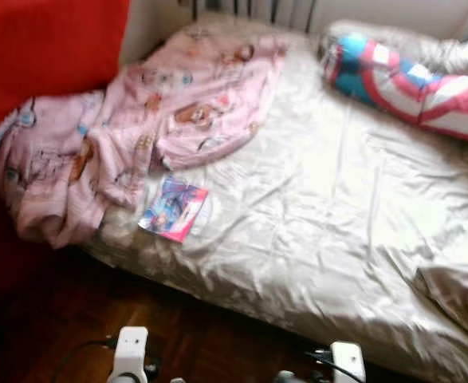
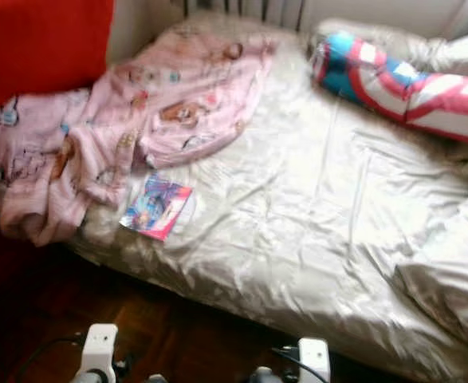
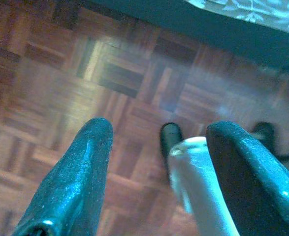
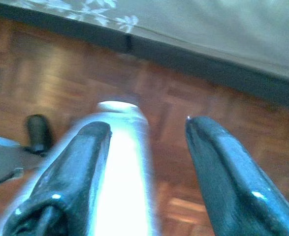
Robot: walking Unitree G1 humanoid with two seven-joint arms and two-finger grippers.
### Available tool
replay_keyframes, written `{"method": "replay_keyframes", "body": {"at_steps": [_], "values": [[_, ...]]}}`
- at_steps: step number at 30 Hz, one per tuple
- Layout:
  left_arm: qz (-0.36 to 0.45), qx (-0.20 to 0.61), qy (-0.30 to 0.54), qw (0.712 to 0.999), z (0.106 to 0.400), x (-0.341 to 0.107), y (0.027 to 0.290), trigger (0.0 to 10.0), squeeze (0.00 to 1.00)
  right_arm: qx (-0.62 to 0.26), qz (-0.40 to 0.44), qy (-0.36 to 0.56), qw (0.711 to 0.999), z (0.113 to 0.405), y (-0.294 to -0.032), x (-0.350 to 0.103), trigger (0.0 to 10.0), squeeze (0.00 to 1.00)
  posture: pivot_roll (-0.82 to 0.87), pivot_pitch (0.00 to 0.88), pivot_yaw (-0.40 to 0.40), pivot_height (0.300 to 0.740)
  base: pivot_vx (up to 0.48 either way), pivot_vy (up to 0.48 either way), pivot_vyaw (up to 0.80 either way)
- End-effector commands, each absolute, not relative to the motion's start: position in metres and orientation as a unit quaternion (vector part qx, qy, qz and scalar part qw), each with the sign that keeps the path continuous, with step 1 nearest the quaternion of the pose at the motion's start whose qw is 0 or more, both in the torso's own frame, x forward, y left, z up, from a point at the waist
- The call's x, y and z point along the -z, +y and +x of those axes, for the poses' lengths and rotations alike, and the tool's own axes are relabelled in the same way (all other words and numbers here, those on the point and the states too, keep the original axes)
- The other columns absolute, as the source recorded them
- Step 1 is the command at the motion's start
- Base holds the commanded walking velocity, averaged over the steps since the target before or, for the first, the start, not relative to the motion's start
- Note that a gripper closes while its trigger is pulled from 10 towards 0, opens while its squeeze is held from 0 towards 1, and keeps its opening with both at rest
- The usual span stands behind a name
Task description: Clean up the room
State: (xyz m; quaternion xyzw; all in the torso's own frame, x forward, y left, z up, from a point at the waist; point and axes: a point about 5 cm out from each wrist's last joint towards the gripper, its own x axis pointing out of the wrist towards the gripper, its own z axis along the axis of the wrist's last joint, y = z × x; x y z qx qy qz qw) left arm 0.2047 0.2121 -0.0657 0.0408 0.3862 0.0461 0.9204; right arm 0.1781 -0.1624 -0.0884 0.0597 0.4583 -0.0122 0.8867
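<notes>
You're looking down at a bed (image 1: 321, 239) w/ a shiny cream satin sheet, rumpled all over, filling most of the head view from centre out to 3 o'clock. At 10 o'clock a pink blanket (image 1: 138, 136) w/ cartoon prints lies bunched up, one end spread on the sheet toward 12, the other end sagging off the bed's edge at 9 against a red surface (image 1: 42, 56) that takes up the 10–11 corner. Just beside the blanket's lower fold, touching or nearly so, a small colourful booklet (image 1: 174, 207) lies flat on the sheet close to the mattress edge, approx. 8 o'clock from the bed's middle. At 2 o'clock a long cushion (image 1: 409, 84) in blue, red & white stripes lies across the top end of the bed, w/ a pale pillow behind it, too washed out to read more. At 4 o'clock a pillow in a cream cover lies on the bed. Dark wood parquet floor (image 1: 186, 335) runs along 6–7 o'clock. Both arms hang low: left gripper (image 3: 159, 147) points at the parquet, fingers spread wide, nothing between them; right gripper (image 4: 149, 147) likewise hangs over the floor near the bed's base, fingers wide apart & empty. Silver limb parts show blurred behind both sets of fingers.
</notes>
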Motion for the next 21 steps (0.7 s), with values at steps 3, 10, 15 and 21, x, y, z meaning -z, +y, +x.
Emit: {"method": "replay_keyframes", "body": {"at_steps": [3,10,15,21], "values": [[0.037,-0.04,0.405,0.913,0.1943,0.0729,0.2065,10.0,0.0,0.028,0.054,0.464,0.884,0.1742,-0.1746,0.0895,10.0,0.0,0.03,0.223,-0.029,0.74,0.0,-0.331,-0.76],[0.037,-0.041,0.408,0.911,0.1943,0.0729,0.208,10.0,0.0,0.03,0.054,0.461,0.885,0.1752,-0.1745,0.0889,10.0,0.0,0.03,0.221,-0.029,0.74,0.0,-0.334,-0.65],[0.037,-0.041,0.408,0.911,0.1958,0.0722,0.2082,10.0,0.0,0.031,0.055,0.456,0.887,0.1765,-0.1745,0.0882,10.0,0.0,0.03,0.221,-0.029,0.74,0.0,-0.334,0.0],[0.038,-0.04,0.408,0.912,0.1965,0.0718,0.2085,10.0,0.0,0.032,0.055,0.455,0.888,0.1768,-0.1743,0.088,10.0,0.0,0.03,0.221,-0.029,0.74,0.0,-0.332,0.0]]}}
